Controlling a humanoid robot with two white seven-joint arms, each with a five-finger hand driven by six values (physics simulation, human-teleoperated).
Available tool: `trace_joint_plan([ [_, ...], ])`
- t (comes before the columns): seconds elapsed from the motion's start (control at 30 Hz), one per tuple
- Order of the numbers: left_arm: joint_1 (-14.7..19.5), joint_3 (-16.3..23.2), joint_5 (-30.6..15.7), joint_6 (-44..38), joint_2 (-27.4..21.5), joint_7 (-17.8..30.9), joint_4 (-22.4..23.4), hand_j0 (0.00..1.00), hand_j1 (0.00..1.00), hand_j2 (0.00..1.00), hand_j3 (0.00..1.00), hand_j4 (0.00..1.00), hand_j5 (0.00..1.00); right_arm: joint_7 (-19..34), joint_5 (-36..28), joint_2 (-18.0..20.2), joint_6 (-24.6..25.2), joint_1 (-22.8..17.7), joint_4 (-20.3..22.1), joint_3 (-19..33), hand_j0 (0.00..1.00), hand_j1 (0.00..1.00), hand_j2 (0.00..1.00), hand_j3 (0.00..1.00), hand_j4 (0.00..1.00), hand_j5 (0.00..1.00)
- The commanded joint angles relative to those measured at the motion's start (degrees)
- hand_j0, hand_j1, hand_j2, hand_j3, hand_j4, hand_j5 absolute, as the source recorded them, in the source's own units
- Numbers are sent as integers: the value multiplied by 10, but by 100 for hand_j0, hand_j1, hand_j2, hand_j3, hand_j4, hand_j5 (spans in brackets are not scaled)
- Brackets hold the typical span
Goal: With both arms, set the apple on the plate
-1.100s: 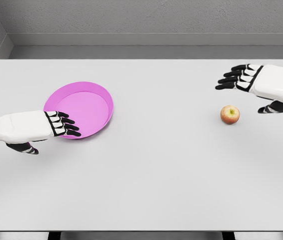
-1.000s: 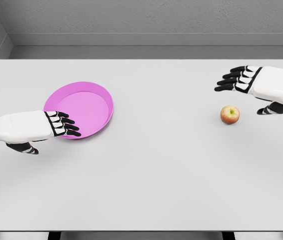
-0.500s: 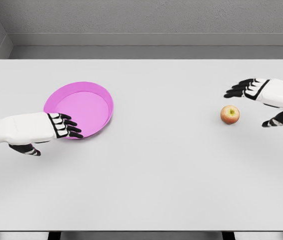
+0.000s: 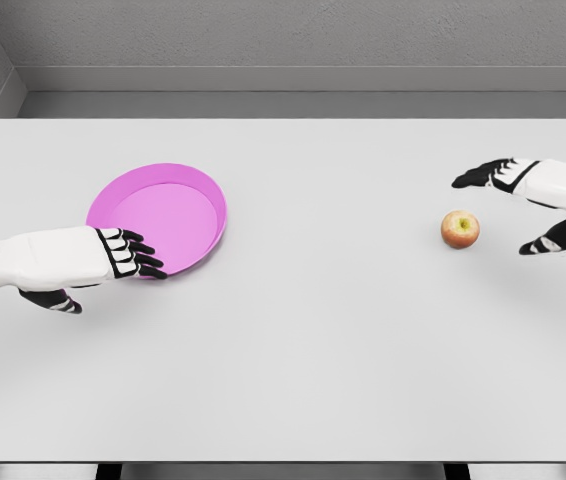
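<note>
**Right hand open beside the apple, left hand at the plate edge**

Right hand (image 4: 543, 200) comes in from your right edge, forearm angled slightly up toward the middle of the table (image 4: 313, 330). Fingers (image 4: 483, 175) are stretched out toward the left, thumb (image 4: 553, 238) spread away on the near side, so the hand is released and holds nothing. You can see a clear gap between it and the apple.

Apple (image 4: 460, 229) sits upright on the table on the right side, just left of the span between those fingers and the thumb, touching neither.

Left hand (image 4: 123, 258) reaches in level from your left edge, palm down. Its black fingertips (image 4: 145, 262) lie over the near rim of the plate (image 4: 163, 205), loosely extended, gripping nothing. Whether they actually touch the rim, you cannot tell from this view. Thumb tucks below the forearm on the near side.

Pink plate rests flat on the left half, well apart from the apple.
</note>
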State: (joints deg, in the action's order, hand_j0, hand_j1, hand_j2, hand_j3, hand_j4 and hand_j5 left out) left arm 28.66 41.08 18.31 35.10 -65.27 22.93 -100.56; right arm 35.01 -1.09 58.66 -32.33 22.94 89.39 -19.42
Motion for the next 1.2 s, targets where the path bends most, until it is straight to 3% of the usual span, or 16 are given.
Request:
trace_joint_plan([
  [0.0,0,0,-3,-1,2,2,1,100,100,100,100,100,100,0,-2,-14,38,2,-3,-21,100,100,100,100,100,100],
  [0.1,1,0,-3,-1,7,7,2,100,100,100,100,100,100,0,3,-33,43,32,-47,-52,100,100,100,100,100,100],
  [0.23,1,0,-3,-1,7,7,2,100,100,100,100,100,100,0,32,-49,46,54,-55,-77,100,100,100,100,100,100],
  [0.33,1,1,-3,-1,7,7,2,100,100,100,100,100,100,0,40,-74,44,81,-96,-115,100,100,100,100,100,100],
  [0.77,1,2,-3,-1,9,8,2,100,100,100,100,100,100,0,50,-76,45,87,-98,-128,100,100,100,100,100,100],
  [1.17,2,7,-3,-1,9,8,2,100,100,100,100,100,100,0,63,-100,37,99,-160,-140,100,100,100,100,100,100],
])
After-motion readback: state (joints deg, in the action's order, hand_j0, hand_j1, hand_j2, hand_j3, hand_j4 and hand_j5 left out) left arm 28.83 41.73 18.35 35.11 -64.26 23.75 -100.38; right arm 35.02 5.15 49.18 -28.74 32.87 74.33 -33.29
